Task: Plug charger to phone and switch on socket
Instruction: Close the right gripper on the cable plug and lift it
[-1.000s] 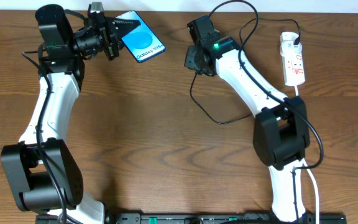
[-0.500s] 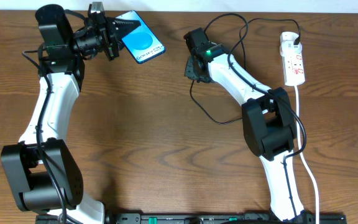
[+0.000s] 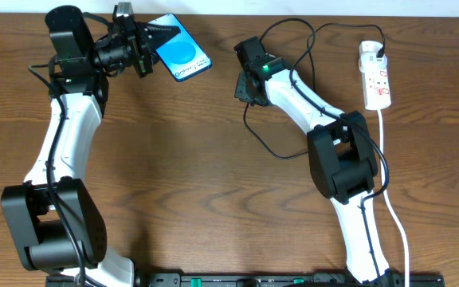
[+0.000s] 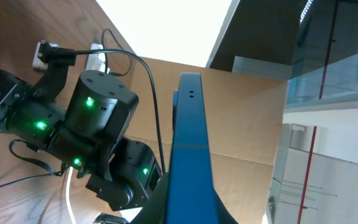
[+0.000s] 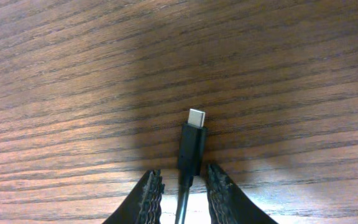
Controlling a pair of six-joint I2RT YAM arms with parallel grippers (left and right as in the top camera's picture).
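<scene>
From overhead, the left gripper (image 3: pixel 156 33) is clamping the phone (image 3: pixel 183 57) by one short end, close to the far edge of the table (image 3: pixel 182 183) and left of its middle; the blue screen is facing up, and the free end is pointing slantwise toward the near right corner. The right gripper (image 3: pixel 244 89) is down low near the far edge, about mid-width and well apart from the phone. The charger (image 3: pixel 281 156) is running from it in a loop toward the near edge, then curving back along the arm and around to the power strip (image 3: pixel 375 78). The strip is lying by the far right corner with the black plug (image 3: pixel 380 53) sitting in its far end; a thick white cord (image 3: pixel 382 123) is trailing from it toward the near edge.

From the left wrist, the phone is showing edge-on as a narrow blue slab rising out of the closed grip; beyond it the right arm (image 4: pixel 95 124) is glowing with green lights above the wood.

From the right wrist, the two ribbed fingers (image 5: pixel 148 196) are drawn in close on the thin cable, just behind the connector (image 5: pixel 192 146); its silver tip is pointing away from the gripper, lying on the bare wood.
</scene>
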